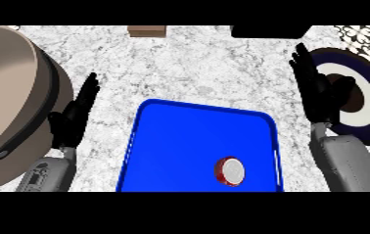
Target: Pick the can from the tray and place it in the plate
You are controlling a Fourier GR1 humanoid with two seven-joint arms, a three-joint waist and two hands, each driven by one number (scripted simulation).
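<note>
White marble-patterned table (209,66) with grey veining, smooth and flat, filling most of the view. On it, near the lower middle, a glossy blue tray (180,145), rectangular with rounded corners and a raised rim, lower edge cut off by the view's bottom. Inside the tray, toward the lower right part, a single can (231,171) standing upright: seen from above as a small round shape, red side and pale silvery top (label not readable). Nothing else in the tray.

At the right edge, a round plate (352,64), dark navy outer band, white ring inside and a dark centre, partly cut off by the frame and partly covered by the right hand (318,93). Nothing visible on the uncovered part of the plate. Right hand black, fingers straight and pointing up, open, holding nothing, lying over the plate's left side; grey forearm rising from the lower right corner.

At the left, the left hand (74,113), also black, fingers straight and relaxed, open and empty, resting beside the tray's left edge but apart from it. Just left of it, a large rounded beige shape (25,105) with a dark band, mostly out of frame and hard to identify.

Along the top edge, a small brown box-like block (147,31) and a black flat shape (269,31), both cut off (only lower parts showing). In the top right corner, a scrap of dark-and-white mottled pattern, too little to name.
</note>
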